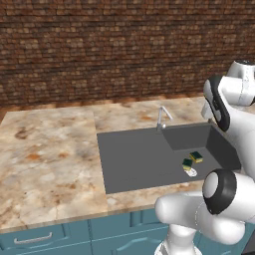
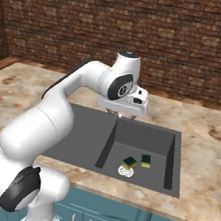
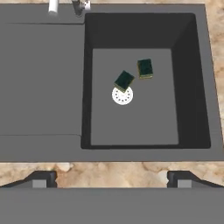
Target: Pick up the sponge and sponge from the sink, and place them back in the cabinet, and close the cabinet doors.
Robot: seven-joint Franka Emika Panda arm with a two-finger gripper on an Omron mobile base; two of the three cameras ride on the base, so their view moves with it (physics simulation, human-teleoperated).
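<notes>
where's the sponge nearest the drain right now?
On the sink floor in the hand view, the sponge overlaps the white drain rim, green face up, with the second sponge just beside it.

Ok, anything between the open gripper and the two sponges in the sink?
No. In the hand view, bare basin floor lies between the gripper and both sponges; the near one overlaps the drain.

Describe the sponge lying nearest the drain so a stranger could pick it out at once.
Find the dark grey sink set in the tan marble counter, then the round white drain on its floor. The sponge overlaps the drain's edge, green face up, turned diagonally; its twin lies clear of the drain.
</notes>
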